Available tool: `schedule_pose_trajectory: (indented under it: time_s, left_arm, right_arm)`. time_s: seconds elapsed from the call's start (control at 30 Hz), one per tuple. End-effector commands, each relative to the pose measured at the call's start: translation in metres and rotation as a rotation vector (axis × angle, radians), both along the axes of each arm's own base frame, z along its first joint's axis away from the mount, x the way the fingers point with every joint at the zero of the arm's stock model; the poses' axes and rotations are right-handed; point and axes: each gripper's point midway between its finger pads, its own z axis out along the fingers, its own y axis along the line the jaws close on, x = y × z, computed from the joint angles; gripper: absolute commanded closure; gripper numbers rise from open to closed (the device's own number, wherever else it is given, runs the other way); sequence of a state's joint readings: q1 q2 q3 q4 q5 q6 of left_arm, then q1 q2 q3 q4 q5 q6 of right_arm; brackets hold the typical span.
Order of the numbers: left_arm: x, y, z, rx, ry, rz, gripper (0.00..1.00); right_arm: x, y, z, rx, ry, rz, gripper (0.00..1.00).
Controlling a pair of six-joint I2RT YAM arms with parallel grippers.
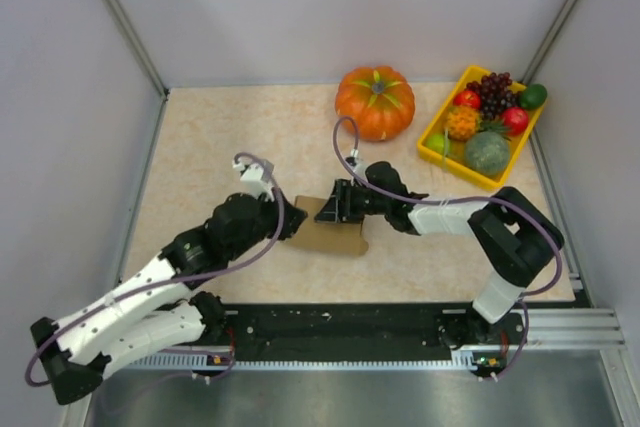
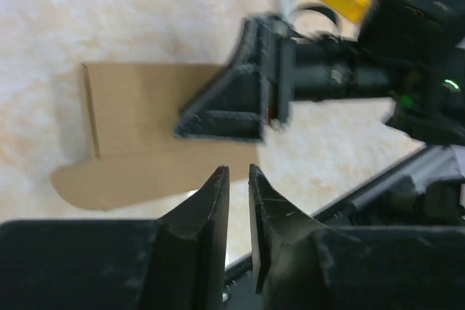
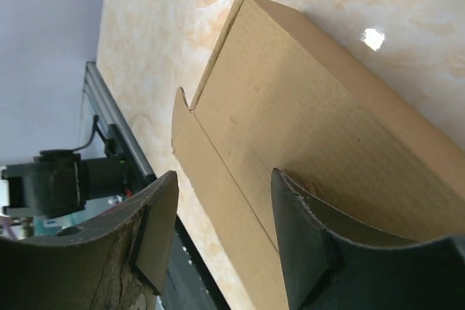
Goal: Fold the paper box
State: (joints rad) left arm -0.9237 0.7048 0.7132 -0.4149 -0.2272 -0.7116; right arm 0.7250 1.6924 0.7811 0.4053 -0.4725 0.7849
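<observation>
The paper box (image 1: 335, 239) sits mostly folded on the counter (image 1: 220, 137) between my arms. The right claw (image 3: 225, 176) is spread wide over its panel. The left claw (image 2: 236, 172) is pinched nearly closed and empty, beside a flap. I judge the card light, stiff and easily creased, so I'd take a flap edge.

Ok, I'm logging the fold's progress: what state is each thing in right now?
paper box: on the table, mostly folded, a flap still out.
left gripper: nearly shut at the box's edge.
right gripper: open, over the box.
pumpkin: upright, untouched.
yellow tray: filled with fruit.
</observation>
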Motion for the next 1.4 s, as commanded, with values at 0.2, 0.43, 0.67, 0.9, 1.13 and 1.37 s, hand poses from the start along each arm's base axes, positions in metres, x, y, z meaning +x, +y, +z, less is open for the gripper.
schedule_pose_trajectory:
  time_s: [0.2, 0.43, 0.67, 0.9, 1.13, 1.37]
  left_arm:
    - [0.085, 0.001, -0.086, 0.134, 0.192, 0.038, 0.81]
    - [0.099, 0.017, -0.103, 0.195, 0.144, 0.111, 0.48]
    - [0.103, 0.024, -0.157, 0.253, 0.271, 0.114, 0.46]
    - [0.086, 0.003, -0.158, 0.114, 0.313, 0.006, 0.64]
    - [0.066, 0.056, -0.149, 0.230, 0.256, 0.167, 0.26]
    - [0.041, 0.053, -0.136, 0.209, 0.230, 0.078, 0.28]
  right_arm:
    - [-0.016, -0.074, 0.040, -0.217, -0.257, -0.071, 0.35]
    - [-0.020, -0.110, -0.002, -0.311, -0.289, -0.089, 0.27]
    - [-0.006, -0.110, -0.031, -0.371, -0.242, -0.106, 0.31]
    - [-0.019, -0.090, -0.014, -0.255, -0.216, -0.025, 0.39]
    - [-0.006, -0.159, -0.014, -0.580, -0.253, -0.222, 0.25]
    - [-0.035, -0.144, 0.017, -0.474, -0.367, -0.145, 0.21]
